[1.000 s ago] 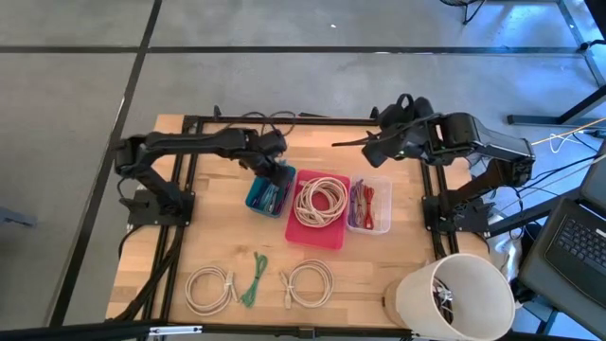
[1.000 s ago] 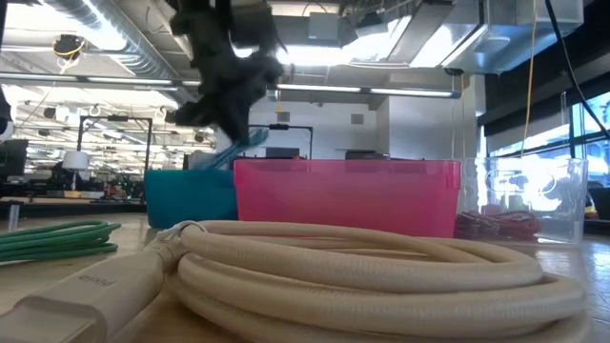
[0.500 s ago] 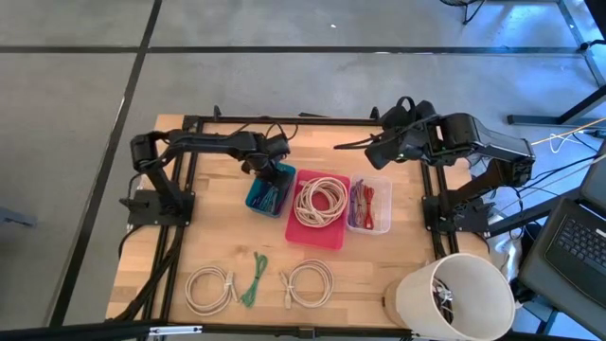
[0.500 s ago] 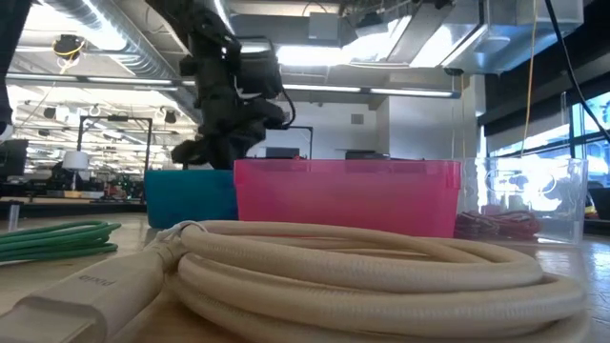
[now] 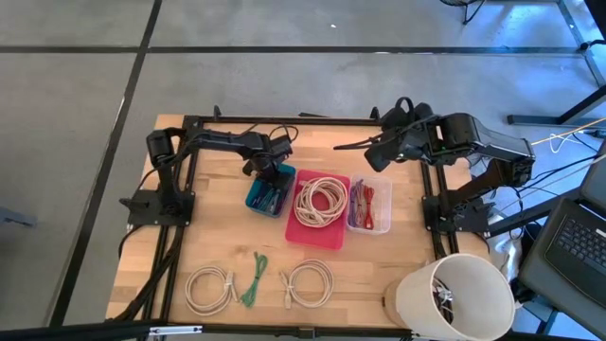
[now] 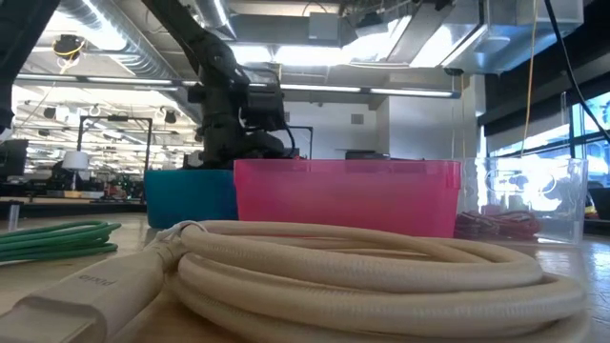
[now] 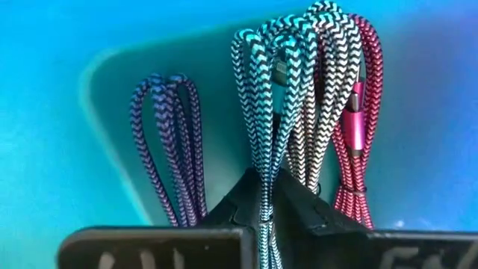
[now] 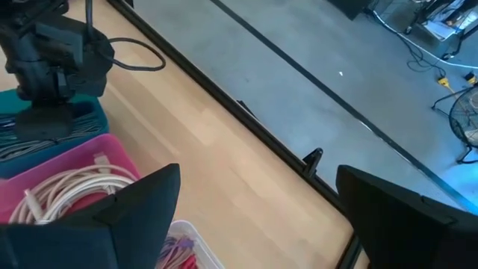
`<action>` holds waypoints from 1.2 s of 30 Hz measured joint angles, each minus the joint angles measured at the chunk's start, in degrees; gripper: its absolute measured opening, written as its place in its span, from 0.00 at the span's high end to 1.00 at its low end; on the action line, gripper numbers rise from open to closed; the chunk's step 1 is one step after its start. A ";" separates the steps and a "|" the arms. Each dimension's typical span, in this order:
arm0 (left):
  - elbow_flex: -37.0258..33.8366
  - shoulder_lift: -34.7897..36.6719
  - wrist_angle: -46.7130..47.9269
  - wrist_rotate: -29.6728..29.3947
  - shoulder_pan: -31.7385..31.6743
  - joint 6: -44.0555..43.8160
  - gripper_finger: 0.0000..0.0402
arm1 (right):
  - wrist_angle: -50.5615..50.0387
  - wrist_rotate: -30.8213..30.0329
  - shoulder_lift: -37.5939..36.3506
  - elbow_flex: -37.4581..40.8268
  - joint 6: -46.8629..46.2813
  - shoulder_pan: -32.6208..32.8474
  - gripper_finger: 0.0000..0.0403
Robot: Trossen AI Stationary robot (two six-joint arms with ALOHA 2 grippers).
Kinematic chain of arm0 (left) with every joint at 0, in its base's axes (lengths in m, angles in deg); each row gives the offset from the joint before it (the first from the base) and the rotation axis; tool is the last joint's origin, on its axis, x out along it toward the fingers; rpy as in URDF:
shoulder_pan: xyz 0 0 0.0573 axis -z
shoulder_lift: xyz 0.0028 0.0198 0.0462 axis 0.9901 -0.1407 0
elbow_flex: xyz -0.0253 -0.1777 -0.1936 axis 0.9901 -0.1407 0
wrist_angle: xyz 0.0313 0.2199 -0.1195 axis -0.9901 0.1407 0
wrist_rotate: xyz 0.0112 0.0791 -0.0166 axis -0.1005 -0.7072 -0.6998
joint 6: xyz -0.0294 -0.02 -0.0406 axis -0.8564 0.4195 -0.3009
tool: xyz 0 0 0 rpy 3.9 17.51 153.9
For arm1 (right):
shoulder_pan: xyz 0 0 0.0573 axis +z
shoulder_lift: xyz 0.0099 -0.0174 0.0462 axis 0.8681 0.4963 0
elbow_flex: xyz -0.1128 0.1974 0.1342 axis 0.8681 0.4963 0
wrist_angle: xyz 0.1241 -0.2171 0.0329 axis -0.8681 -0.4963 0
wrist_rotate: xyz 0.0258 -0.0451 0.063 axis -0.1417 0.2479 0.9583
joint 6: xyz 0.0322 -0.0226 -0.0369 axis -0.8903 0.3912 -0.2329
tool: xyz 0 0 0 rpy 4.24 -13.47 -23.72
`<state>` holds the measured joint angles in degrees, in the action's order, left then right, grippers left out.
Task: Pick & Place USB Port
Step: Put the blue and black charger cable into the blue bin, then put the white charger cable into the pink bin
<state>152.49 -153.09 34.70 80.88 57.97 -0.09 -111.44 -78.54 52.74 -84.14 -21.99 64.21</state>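
My left gripper (image 5: 269, 178) reaches down into the blue bin (image 5: 268, 194) and is shut on a teal-and-white braided USB cable bundle (image 7: 261, 90). Beside that bundle lie a purple cable (image 7: 168, 142), a black-and-white one (image 7: 328, 82) and a pink one (image 7: 357, 127), all on the bin's floor. In the low view the left gripper (image 6: 233, 143) dips behind the bin's wall (image 6: 191, 195). My right gripper (image 5: 377, 150) hangs open, high over the table's far right, with nothing between its fingers (image 8: 134, 209). My left gripper pinches strands of the teal-and-white cable (image 7: 263, 196) between its two fingers, at one end of the looped bundle. The fingers come from above, pointing steeply down. The rest of the bundle reaches ahead of the fingers toward the bin's floor among the other cables.
A pink bin (image 5: 320, 210) with a cream cable coil stands right of the blue bin, then a clear bin (image 5: 369, 206) with red and purple cables. Two cream coils (image 5: 208, 287) (image 5: 308, 282) and a green cable (image 5: 254, 279) lie near the front edge. A white tub (image 5: 454, 294) stands front right.
My left gripper has gone down into the blue bin, staying shut on the teal-and-white cable. A second ago the cable hung above the bin's rim; now it is below the rim, inside the bin.
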 joint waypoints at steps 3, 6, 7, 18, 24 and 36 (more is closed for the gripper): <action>-0.08 0.17 -0.24 -0.54 0.04 0.33 0.91 | 0.02 0.35 0.00 0.00 0.00 0.00 0.10; -0.15 1.17 -0.44 -1.32 0.07 0.73 0.82 | 0.02 0.37 0.00 0.00 0.00 0.00 0.10; -0.15 1.64 -0.52 -1.60 0.07 0.76 0.78 | 0.02 0.37 0.00 0.00 0.00 0.00 0.10; -0.15 4.74 -0.22 2.43 0.04 -1.56 0.44 | 0.02 0.36 0.00 0.00 0.01 0.00 0.10; -0.17 12.76 0.10 1.92 0.17 -3.76 0.41 | 0.02 0.35 0.00 0.02 0.24 0.00 0.10; -0.15 41.09 12.27 2.18 17.93 -3.27 0.43 | 0.00 -1.68 0.00 0.02 3.45 -0.16 0.10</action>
<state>152.34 -112.00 46.96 83.06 75.90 -3.36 -111.44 -80.22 52.74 -84.12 -18.54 64.05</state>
